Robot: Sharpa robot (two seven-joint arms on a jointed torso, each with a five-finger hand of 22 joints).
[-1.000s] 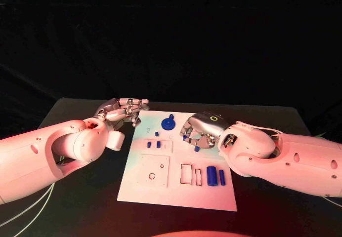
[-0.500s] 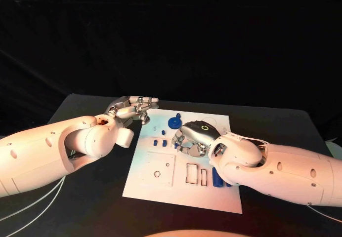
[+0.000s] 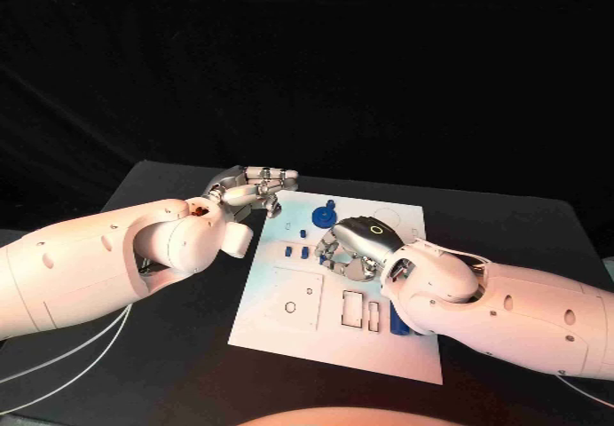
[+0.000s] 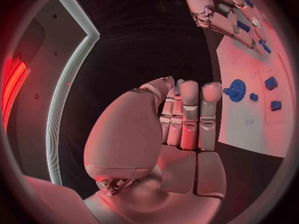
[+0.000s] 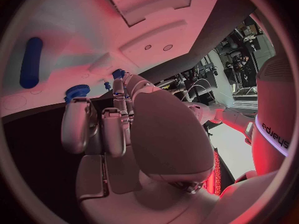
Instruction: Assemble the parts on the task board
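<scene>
The white task board [image 3: 288, 333] lies in the middle of the black table. A blue gear [image 3: 323, 216] stands near its far edge, with two small blue pegs [image 3: 297, 253] just in front of it. My right hand [image 3: 352, 244] hovers over the board's middle beside the pegs, fingers hanging down with a small blue part held in them. A long blue cylinder [image 5: 30, 62] lies on the board's right side, partly hidden under my right arm in the head view. My left hand [image 3: 256, 188] hovers at the board's far left corner, fingers straight and empty [image 4: 187, 119]. The left wrist view shows the gear [image 4: 236, 90] and pegs [image 4: 273, 93].
The board has a raised square plate with holes [image 3: 295, 300] at the left and narrow rectangular slots [image 3: 358, 311] in its middle. Black table [image 3: 141, 373] surrounds the board. My two thick white forearms [image 3: 512, 311] cover both sides of the board.
The camera has shifted. My right hand has slid leftward across the board, closer to the gear and the two pegs. My left hand stays at the far left corner.
</scene>
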